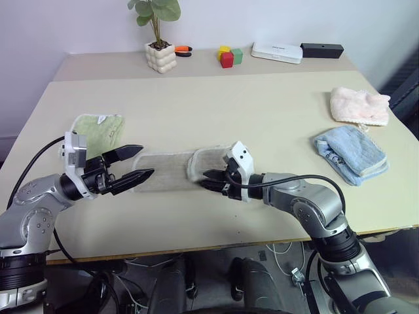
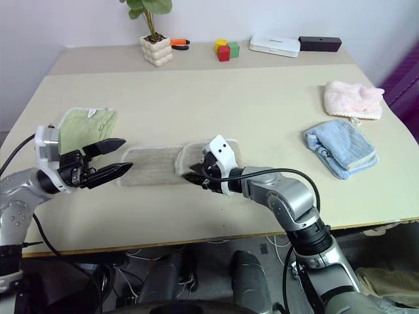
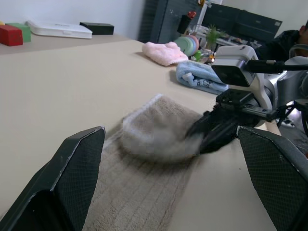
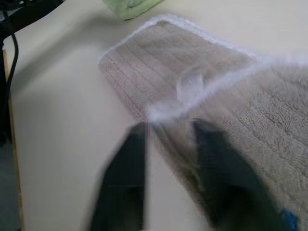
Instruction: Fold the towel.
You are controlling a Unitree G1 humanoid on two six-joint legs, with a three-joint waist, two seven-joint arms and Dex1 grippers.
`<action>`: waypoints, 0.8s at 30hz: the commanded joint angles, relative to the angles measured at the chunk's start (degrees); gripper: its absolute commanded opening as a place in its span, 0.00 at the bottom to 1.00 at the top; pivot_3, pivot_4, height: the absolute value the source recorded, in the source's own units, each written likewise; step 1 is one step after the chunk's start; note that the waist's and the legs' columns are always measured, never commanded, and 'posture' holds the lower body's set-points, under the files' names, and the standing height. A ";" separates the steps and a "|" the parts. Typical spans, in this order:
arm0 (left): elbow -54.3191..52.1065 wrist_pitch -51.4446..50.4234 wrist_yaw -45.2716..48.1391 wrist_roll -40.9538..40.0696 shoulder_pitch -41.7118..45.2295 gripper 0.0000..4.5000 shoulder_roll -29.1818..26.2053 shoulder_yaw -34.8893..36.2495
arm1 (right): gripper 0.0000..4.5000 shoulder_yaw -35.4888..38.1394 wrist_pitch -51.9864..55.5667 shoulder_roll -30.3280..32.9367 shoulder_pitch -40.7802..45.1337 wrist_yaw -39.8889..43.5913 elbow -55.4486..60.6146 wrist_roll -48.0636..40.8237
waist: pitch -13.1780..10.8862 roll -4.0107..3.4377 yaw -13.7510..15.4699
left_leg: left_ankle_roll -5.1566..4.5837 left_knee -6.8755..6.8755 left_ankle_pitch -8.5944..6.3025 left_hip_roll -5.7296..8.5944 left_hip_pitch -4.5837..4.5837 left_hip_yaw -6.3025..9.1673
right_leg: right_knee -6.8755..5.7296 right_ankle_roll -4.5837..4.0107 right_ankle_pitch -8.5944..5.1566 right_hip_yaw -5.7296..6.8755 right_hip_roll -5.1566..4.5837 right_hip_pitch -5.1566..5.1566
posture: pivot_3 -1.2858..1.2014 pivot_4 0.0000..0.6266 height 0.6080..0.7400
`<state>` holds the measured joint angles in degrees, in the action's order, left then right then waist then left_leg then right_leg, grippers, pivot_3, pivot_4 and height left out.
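Tabletop | towel half-folded | blue cloth (aside) | both hands spread, empty

Beige-tan terry towel, whitish edging, flat on table, right end folded over leftward

Beige terry towel with whitish edging lies partly folded over itself on the tan tabletop, two blurry black fingers parted at its fold.

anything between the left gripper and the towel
Nothing visible. The open left gripper hovers at the left end of the towel with a green cloth close by; the right gripper sits at the towel's folded right end.
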<state>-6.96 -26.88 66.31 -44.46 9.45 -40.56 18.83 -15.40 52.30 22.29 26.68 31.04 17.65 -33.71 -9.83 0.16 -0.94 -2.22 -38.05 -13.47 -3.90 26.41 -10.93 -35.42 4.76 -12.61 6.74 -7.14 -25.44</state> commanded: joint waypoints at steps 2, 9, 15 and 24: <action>-0.46 0.90 0.46 -0.48 1.28 1.00 0.13 0.17 | 0.91 1.80 -2.04 0.35 0.39 2.79 2.28 -0.24 | 0.00 0.00 0.05 | 0.00 0.00 0.00 0.00 0.00 0.00 | 0.00 0.00 0.00 0.00 0.00 0.00 | 0.52 0.24 1.00; 0.99 1.41 0.92 0.21 2.60 1.00 0.29 -0.53 | 0.99 13.20 -7.76 0.81 3.27 5.91 -0.35 -3.21 | 0.00 0.01 0.15 | 0.00 -0.01 0.00 0.02 -0.01 -0.01 | -0.01 0.10 0.06 0.00 0.00 0.01 | 0.52 0.24 1.00; 1.30 -0.64 -1.08 0.33 2.26 1.00 0.59 -1.23 | 0.58 11.90 -17.90 -1.10 4.59 2.93 -8.63 6.48 | 0.01 0.00 -0.10 | 0.05 0.00 0.04 0.04 -0.02 -0.01 | -0.05 0.15 0.09 0.00 0.10 0.00 | 0.52 0.24 1.00; 0.87 -1.36 -3.24 0.31 1.68 1.00 -0.01 -0.69 | 0.01 9.11 -33.08 -7.13 0.05 6.30 -23.37 12.59 | 0.01 0.00 -0.19 | 0.15 0.01 0.11 0.03 -0.02 -0.02 | -0.13 0.18 0.10 0.00 0.18 0.00 | 0.52 0.24 1.00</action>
<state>-4.95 -28.68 63.25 -44.18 11.38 -39.85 16.65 -8.29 21.52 16.50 26.85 36.99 -4.25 -19.62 -9.82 0.16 -1.13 -2.06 -38.05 -13.35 -3.86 26.38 -10.94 -35.56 4.94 -12.51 6.74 -6.94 -25.43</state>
